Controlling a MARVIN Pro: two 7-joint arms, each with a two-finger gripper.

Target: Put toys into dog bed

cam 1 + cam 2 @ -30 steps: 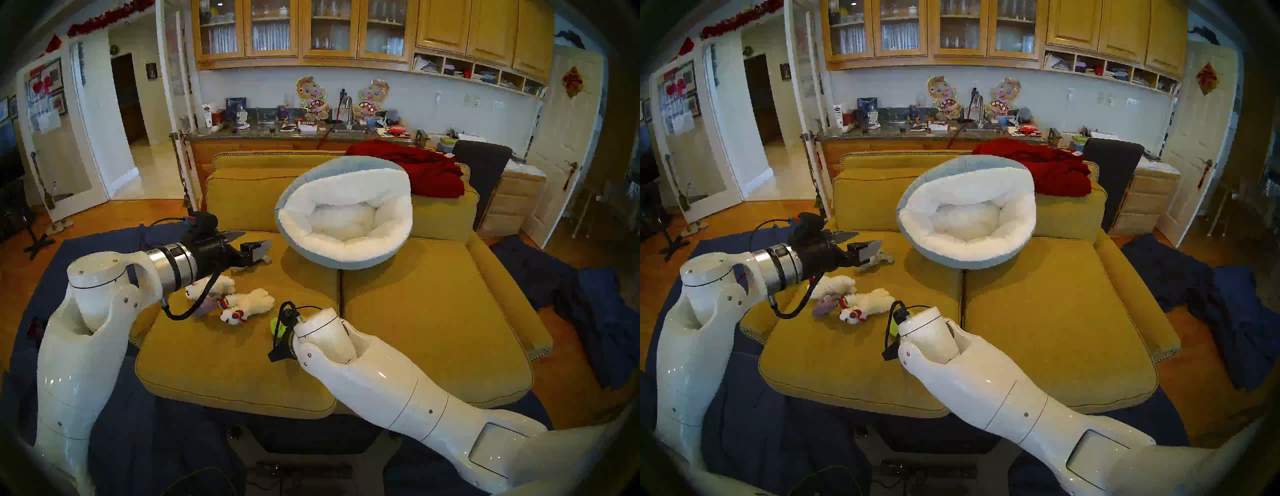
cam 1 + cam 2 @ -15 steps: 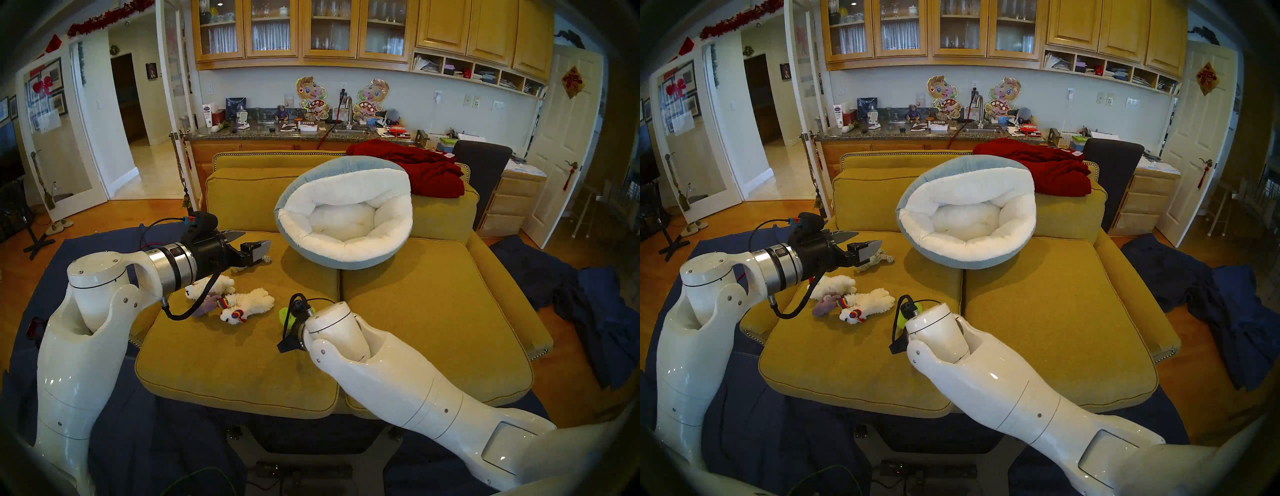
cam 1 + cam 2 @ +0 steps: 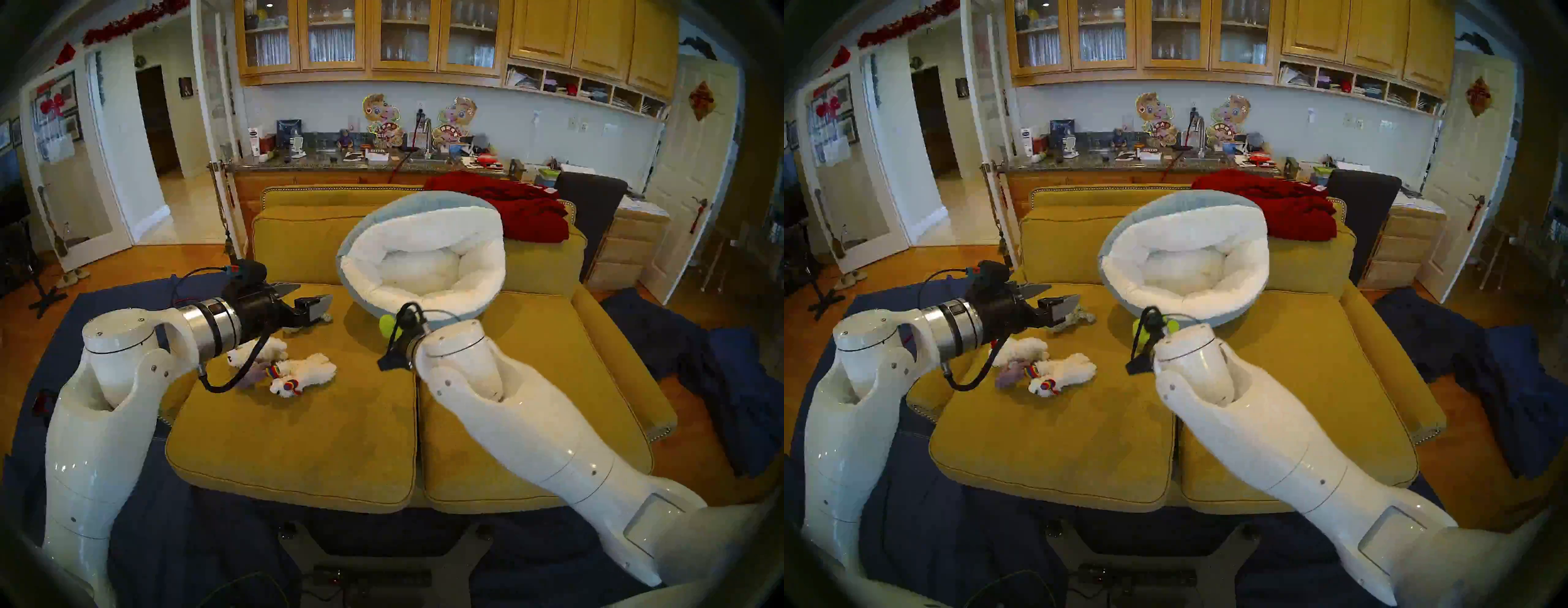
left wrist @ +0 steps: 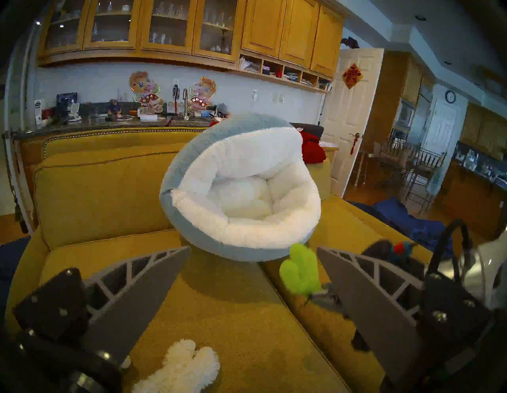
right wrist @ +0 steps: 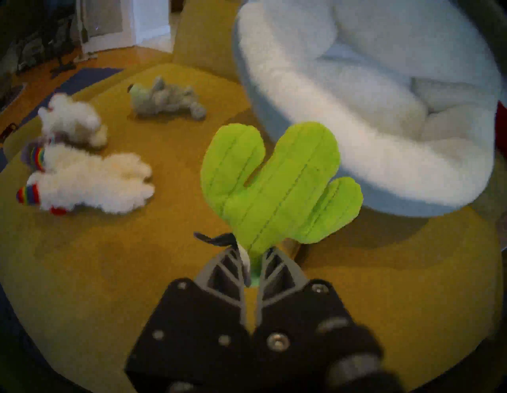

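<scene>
Pinching the green cactus [image 5: 277, 189] low down by its base, the right gripper [image 5: 251, 270] has its jaws clamped tight on the toy, so the plush body stands up clear ahead of the fingers. That low hold looks deliberate: it leaves the whole toy free to fall away once the jaws part. The cactus hangs in the air just short of the dog bed [image 3: 424, 297], near its front rim and not yet over the fleece hollow.

The bed itself sits tilted on the sofa [image 3: 297, 424], its back propped against the back cushion, so its opening faces the robot. That tilt makes a forward reach and drop easier, though a toy released too near the low front rim could roll back out.

The left gripper [image 3: 306, 299] hovers with jaws wide apart and empty above the far left of the seat, probably parked out of the right arm's way. Below and beside it wait the other toys: the white llama [image 3: 303, 373] with rainbow trim, the white lamb [image 3: 271, 350], a purple-grey plush [image 3: 1011, 373] between them, and a grey-beige plush [image 5: 164, 100] farther back. None lies in the bed yet.
</scene>
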